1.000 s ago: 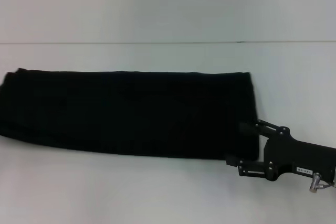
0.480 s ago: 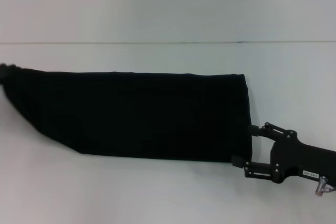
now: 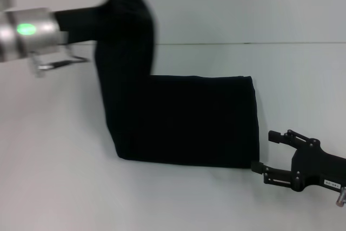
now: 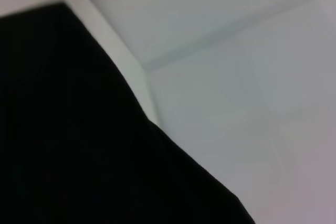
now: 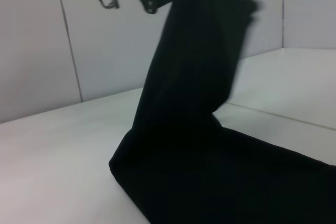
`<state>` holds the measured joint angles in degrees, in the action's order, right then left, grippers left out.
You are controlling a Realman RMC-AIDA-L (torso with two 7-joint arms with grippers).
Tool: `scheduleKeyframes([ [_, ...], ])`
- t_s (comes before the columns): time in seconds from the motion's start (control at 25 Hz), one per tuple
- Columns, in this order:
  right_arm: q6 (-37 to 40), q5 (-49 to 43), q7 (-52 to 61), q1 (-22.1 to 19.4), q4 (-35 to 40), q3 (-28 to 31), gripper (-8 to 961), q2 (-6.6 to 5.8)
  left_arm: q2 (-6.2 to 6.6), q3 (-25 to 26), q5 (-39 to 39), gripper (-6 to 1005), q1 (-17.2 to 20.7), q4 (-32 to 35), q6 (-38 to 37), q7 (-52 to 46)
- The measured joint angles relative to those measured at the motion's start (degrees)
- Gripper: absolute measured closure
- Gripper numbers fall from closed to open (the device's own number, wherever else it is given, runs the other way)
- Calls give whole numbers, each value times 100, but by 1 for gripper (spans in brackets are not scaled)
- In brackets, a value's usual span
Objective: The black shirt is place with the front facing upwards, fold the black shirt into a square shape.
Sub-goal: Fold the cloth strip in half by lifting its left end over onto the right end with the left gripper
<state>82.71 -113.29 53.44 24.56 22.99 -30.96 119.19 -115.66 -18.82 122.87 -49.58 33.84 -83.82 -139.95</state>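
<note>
The black shirt (image 3: 184,120) lies as a long folded band across the middle of the tabletop (image 3: 59,187), its right end flat near the right edge while its left end hangs lifted high toward the far left corner. The left gripper (image 3: 116,4) holds that raised end, its fingers closed on the cloth, though the fabric hides them.

Judging from this, the main risk is the flat part dragging or bunching as the lifted end carries over, because nothing pins it: the right gripper (image 3: 265,150) sits just off the shirt's near right corner with its fingers open and holding nothing. The cloth could also slip from the left fingers or land skewed, spoiling the square.

The right gripper itself stands close to where the lifted end would come down.
</note>
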Motion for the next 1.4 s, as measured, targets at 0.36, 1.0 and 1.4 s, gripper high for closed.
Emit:
scheduleKeyframes([
  [0.36,-147,-2,0,16,-4,55,18,18,-841,-456,-513,965,-148,-1085,827,1096],
  [1.0,-1838,600,80,937,-607,134,19,89,-855,-431,-782,964,-42,-2044,723,1787],
  [1.4,-2696,1480,81,1529,-845,134,19,105,-869,-447,-782,950,23,-2066,604,1866],
])
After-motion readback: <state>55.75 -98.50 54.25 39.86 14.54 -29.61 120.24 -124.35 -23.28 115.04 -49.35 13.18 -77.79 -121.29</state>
